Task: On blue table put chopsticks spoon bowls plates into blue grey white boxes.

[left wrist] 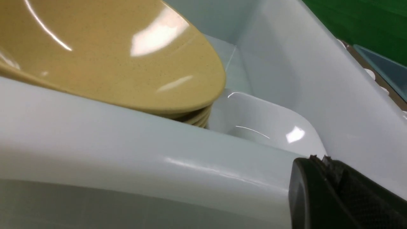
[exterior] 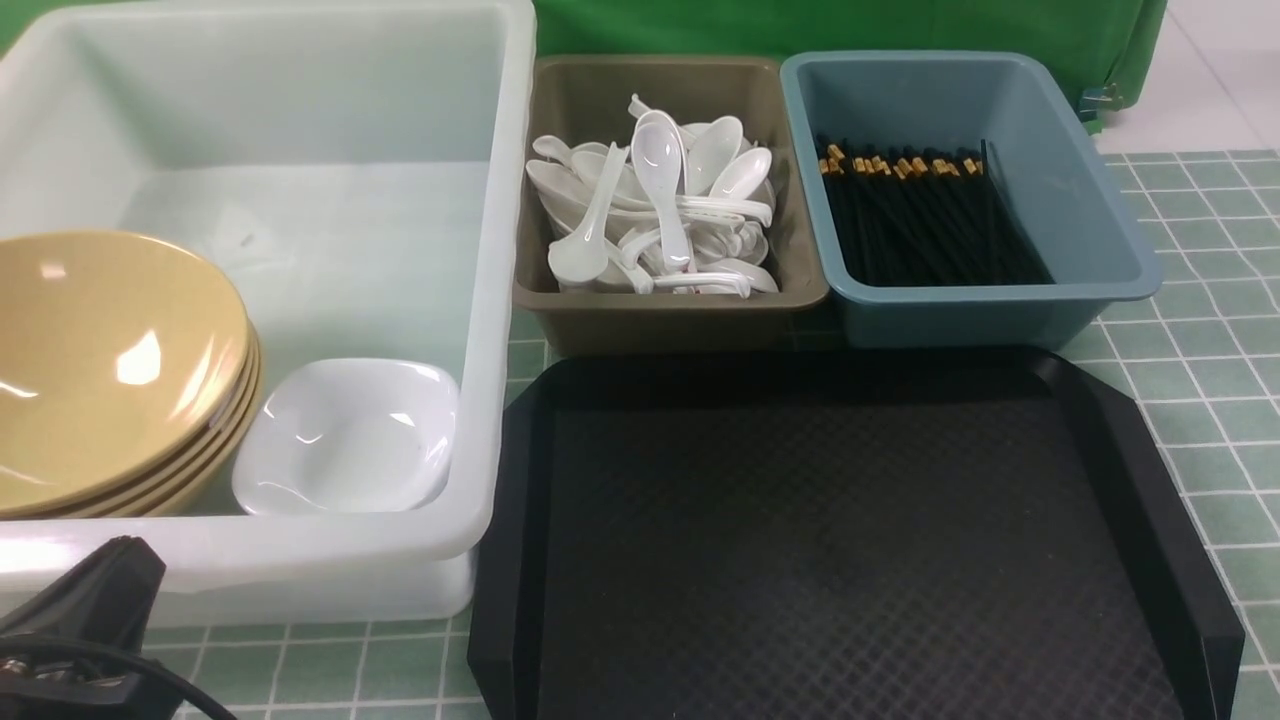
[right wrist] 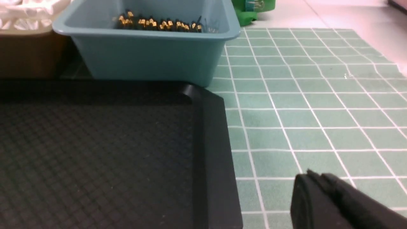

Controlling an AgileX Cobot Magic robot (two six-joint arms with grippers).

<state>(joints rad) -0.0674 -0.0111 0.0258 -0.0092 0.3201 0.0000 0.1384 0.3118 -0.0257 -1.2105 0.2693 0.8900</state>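
A tiled blue table (exterior: 1180, 340) was seen from the robot's side, with three boxes along the far part and a black tray (exterior: 840, 540) in front. The tray was bare.

The large white box (exterior: 490, 300), on the left, held a stack of tan bowls (exterior: 110, 370) with white plates (exterior: 350, 435) nested just beside them, touching the near wall. The grey box (exterior: 670, 310), in the middle, was heaped with white spoons (exterior: 655, 205). The blue box (exterior: 1090, 200), on the right, held black chopsticks (exterior: 920, 225) laid side by side, gold bands at the far end.

The left gripper (left wrist: 321, 159) was closed and empty, low outside the near wall of the white box. The right gripper (right wrist: 313, 175) was also closed, with nothing held, over bare tiles beside the tray's right edge.

Nothing was seen left on the tray or table, so the sorting was judged finished or nearly so. The step in hand was judged to be a retreat to rest. It would be done well if the left gripper were lifted clear of the box wall before being drawn back, so the box was not nudged, and if the right gripper were kept off the tray rim.
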